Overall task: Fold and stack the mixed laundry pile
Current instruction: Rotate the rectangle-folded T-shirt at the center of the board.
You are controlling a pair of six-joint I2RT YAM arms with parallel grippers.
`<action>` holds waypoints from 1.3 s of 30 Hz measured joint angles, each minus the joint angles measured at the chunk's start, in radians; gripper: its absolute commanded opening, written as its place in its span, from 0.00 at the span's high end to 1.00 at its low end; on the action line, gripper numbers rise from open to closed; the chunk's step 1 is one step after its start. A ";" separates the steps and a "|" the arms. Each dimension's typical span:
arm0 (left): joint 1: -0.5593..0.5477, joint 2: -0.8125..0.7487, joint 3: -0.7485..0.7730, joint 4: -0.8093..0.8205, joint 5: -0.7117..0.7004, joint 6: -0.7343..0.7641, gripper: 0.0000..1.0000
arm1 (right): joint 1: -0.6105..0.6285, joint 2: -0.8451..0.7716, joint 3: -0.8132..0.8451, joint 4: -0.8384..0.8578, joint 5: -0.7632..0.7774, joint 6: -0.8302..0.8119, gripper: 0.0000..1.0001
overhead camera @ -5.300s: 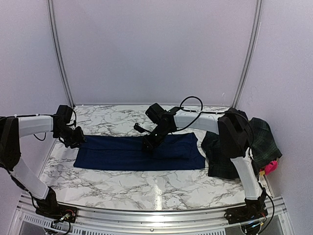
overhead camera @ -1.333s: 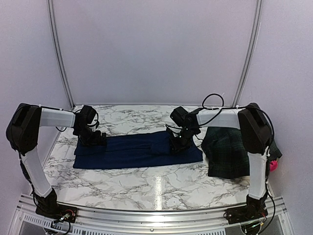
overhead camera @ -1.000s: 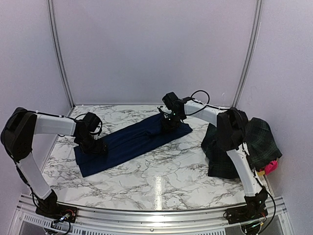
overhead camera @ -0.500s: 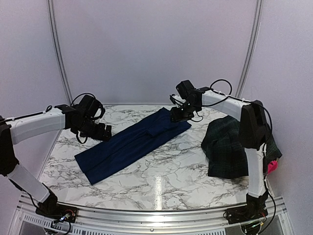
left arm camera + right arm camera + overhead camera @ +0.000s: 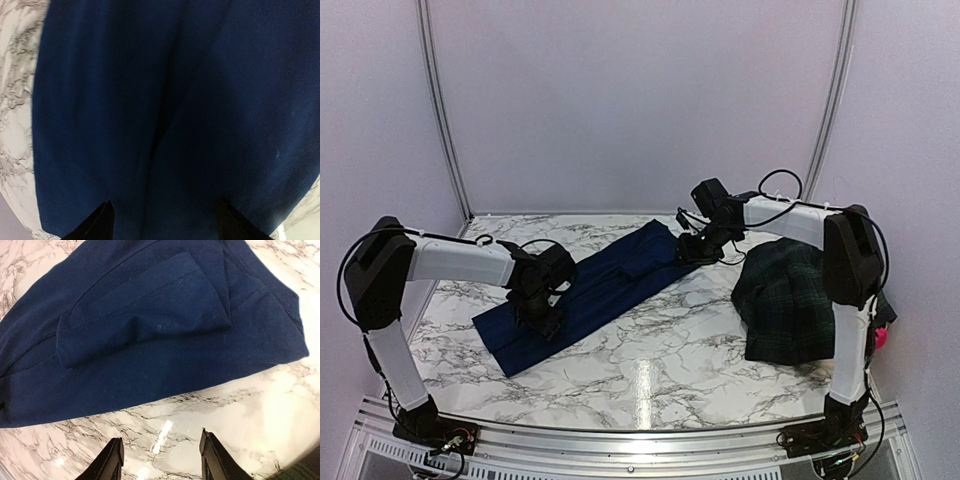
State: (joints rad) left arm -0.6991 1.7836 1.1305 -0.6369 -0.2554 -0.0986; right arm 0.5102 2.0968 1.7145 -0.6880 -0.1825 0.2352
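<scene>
The cloth [image 5: 620, 275] under me is plain deep navy with no print, just same-colour stitching lines, and the counter [image 5: 660, 380] it's on is white marble with grey veins. The plaid garment [image 5: 780, 300] is dark green crossed with navy checks, and the pink piece [image 5: 877, 338] next to it is a bright hot pink. My left gripper [image 5: 162, 222] and right gripper [image 5: 160, 457] are black, the arms [image 5: 450, 262] are white with black joints, and the walls [image 5: 640, 100] are a pale lilac.

1. Top external: set high at the near edge, looking forward and down over the whole marble surface [image 5: 650, 370].
2. Left wrist: pointing down, very close over the navy-blue cloth [image 5: 175, 125], which nearly fills the view.
3. Right wrist: farther back, angled over the cloth's far end and the bare marble beside it. All three views share this cloth.
</scene>
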 measured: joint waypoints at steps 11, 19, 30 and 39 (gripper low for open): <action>-0.331 0.070 0.063 -0.045 0.013 -0.188 0.28 | -0.037 -0.149 -0.150 0.059 -0.019 0.003 0.52; -0.528 0.126 0.333 -0.083 0.180 -0.298 0.19 | -0.038 -0.174 -0.243 0.093 -0.035 0.005 0.61; -0.156 -0.100 0.292 -0.085 0.201 -0.324 0.20 | 0.055 -0.043 -0.104 0.149 -0.077 0.066 0.81; -0.025 -0.107 0.216 -0.079 0.200 -0.283 0.21 | 0.090 0.150 -0.007 0.124 -0.057 0.078 0.86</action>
State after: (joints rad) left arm -0.7238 1.6764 1.3460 -0.7155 -0.0551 -0.3817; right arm 0.6003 2.2471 1.7077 -0.5640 -0.2398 0.3134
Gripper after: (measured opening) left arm 0.805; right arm 0.143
